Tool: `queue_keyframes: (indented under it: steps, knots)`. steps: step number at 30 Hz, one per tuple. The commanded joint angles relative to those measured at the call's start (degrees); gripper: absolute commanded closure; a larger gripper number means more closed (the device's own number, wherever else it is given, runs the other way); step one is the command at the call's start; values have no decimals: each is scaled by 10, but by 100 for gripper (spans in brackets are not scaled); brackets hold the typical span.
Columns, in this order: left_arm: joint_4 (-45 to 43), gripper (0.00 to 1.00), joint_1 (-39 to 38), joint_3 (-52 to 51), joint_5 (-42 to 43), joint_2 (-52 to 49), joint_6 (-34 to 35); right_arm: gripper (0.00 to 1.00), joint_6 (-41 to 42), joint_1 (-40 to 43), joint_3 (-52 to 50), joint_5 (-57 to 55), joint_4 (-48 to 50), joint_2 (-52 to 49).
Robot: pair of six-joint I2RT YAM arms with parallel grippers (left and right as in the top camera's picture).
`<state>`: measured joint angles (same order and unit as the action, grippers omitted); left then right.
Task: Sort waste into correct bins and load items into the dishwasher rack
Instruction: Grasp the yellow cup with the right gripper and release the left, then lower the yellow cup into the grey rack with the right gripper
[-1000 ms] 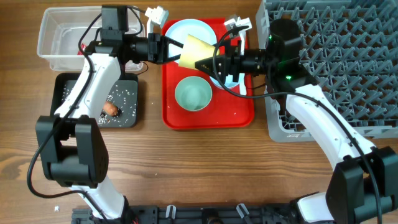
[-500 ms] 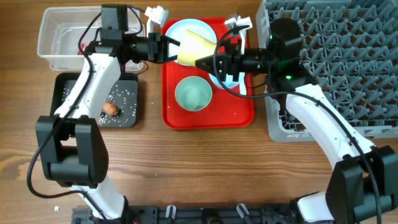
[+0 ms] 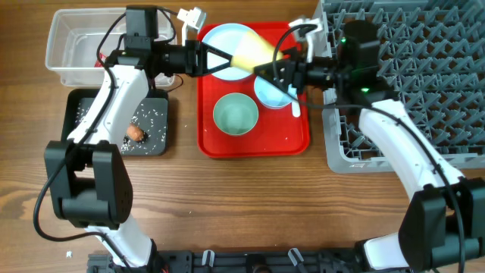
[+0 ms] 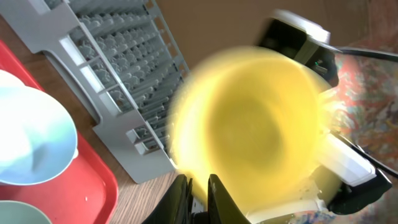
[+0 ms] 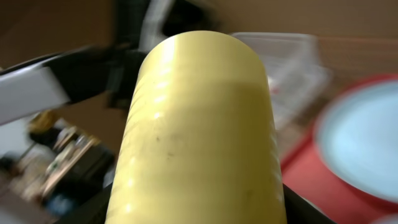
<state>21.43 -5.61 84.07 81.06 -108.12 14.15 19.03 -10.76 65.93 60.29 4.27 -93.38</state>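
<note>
Holding the yellow cup (image 3: 254,53) sideways in the right gripper (image 3: 265,70), which is clamped around its body, I keep it above the red tray (image 3: 289,140) at upper middle of the frame. Its mouth faces the left gripper (image 3: 226,64); I cannot tell whether that one pinches the rim. I judge this a handover toward the rack (image 3: 424,76).

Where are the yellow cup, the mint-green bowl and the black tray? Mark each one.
yellow cup (image 3: 254,53), overhead view, middle of its side wall.
mint-green bowl (image 3: 235,116), overhead view, inside bottom.
black tray (image 3: 154,144), overhead view, bare floor near its lower right corner.
</note>
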Motion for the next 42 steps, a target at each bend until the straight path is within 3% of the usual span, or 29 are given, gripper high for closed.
queue_keyframes:
  steps: [1,9,16,22,29,42]
  knots:
    - [0,87,2,8,-47,16,0,44,-41,48,7,-85,-43,-8]
    - [42,85,2,8,-235,16,0,46,-60,99,10,-139,-179,32]
    - [102,85,2,8,-382,16,0,49,-86,104,98,-353,-461,108]
    - [124,87,2,8,-424,16,0,49,-77,104,182,-504,-686,125]
    - [145,88,2,8,-475,16,0,49,-46,104,182,-593,-799,99]
    - [153,88,2,8,-488,16,-2,48,-39,108,178,-608,-875,18]
